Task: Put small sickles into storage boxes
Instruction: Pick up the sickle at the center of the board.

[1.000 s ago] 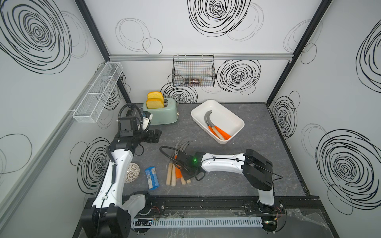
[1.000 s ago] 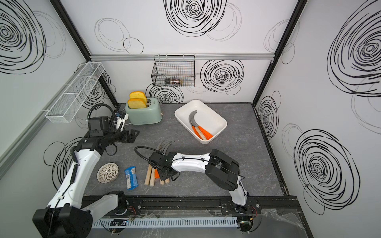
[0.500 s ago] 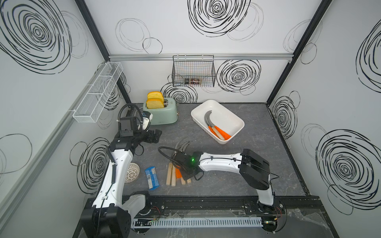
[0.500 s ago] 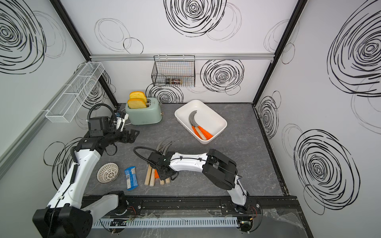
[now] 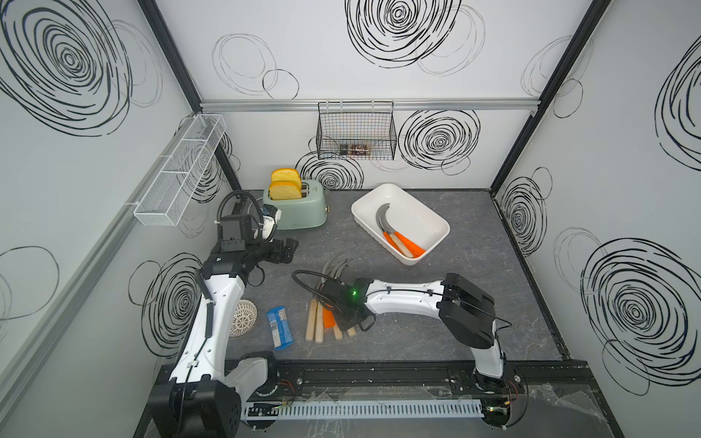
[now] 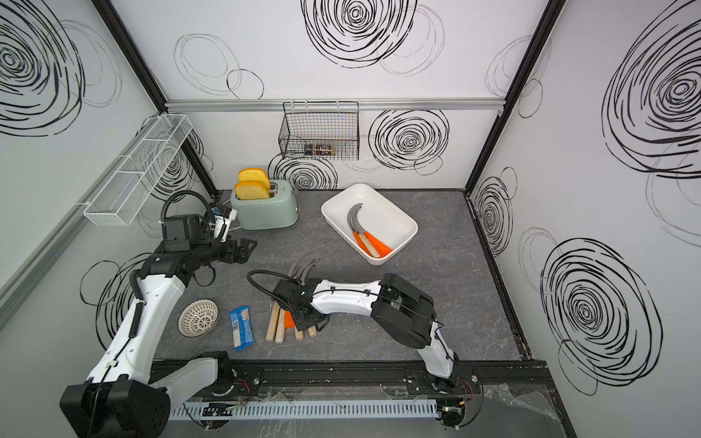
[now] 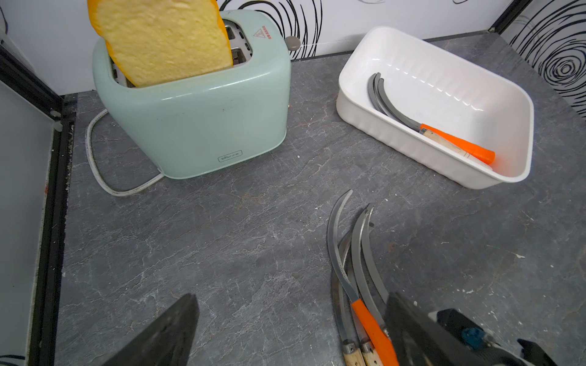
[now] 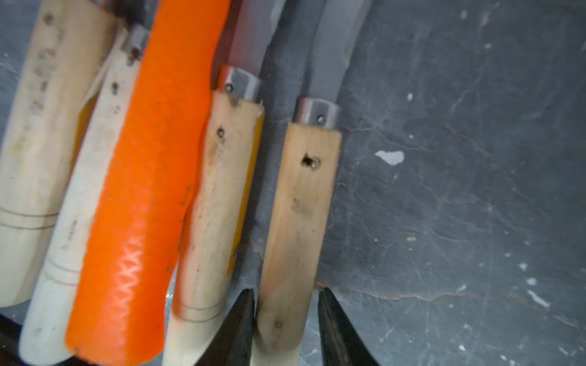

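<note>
The small sickles (image 5: 318,322) lay piled on the tabletop (image 5: 417,322), near the storage box (image 5: 419,214), where I counted 3 more handles. My right gripper (image 8: 285,294) sat low on the pile, its jaws clamped on the outermost wooden-handled sickle (image 8: 299,206). My left gripper (image 7: 290,299) hovered near the toaster (image 7: 196,120), its jaws wide apart and holding nothing.

Robot-laboratory test cell. We recognise it by the white wall panels (image 5: 341,49) printed with black swirls, the black frame posts (image 5: 169,57), and the rail (image 5: 379,377) at 6 o'clock bearing a left arm (image 5: 212,314) and a right arm (image 5: 402,299); the toaster (image 5: 299,212) at 11 o'clock and wire basket (image 5: 356,132) at 12 o'clock are domestic props
</note>
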You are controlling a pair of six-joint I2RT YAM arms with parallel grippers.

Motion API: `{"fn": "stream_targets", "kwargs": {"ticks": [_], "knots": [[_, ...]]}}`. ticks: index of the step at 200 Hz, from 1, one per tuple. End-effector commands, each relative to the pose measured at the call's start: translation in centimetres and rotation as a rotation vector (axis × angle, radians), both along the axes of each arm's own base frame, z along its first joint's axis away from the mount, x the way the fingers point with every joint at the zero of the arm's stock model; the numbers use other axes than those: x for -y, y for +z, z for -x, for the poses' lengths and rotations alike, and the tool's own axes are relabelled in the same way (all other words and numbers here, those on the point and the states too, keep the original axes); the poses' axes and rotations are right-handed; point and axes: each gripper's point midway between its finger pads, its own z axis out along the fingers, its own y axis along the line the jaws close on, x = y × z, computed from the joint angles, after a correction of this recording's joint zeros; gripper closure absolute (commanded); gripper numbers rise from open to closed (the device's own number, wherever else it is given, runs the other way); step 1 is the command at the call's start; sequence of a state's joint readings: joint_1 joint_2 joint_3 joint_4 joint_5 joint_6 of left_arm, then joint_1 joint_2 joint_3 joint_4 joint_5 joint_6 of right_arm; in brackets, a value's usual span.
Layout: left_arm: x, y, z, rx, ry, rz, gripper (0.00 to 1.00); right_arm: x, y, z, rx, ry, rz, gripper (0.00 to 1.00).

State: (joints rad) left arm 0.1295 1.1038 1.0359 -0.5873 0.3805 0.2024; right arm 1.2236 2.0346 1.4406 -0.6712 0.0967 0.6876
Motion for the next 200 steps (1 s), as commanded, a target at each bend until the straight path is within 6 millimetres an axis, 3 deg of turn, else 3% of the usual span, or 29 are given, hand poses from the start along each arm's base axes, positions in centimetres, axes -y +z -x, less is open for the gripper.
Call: {"fn": "stream_targets", "kwargs": {"ticks": [1, 105, 200], "knots": [[0.1, 1.5, 0.0, 0.044, -0.013, 0.002, 0.04, 0.4, -0.4, -0.4, 0.005, 0.006, 0.043, 0.63], [0.1, 1.7, 0.0, 0.049, -0.013, 0.009, 0.04, 0.8, -1.1, -0.5, 0.007, 0.013, 0.080, 0.63], [0.1, 2.1, 0.0, 0.058, -0.007, 0.008, 0.04, 1.1, -1.5, -0.5, 0.004, 0.033, 0.092, 0.74]]}}
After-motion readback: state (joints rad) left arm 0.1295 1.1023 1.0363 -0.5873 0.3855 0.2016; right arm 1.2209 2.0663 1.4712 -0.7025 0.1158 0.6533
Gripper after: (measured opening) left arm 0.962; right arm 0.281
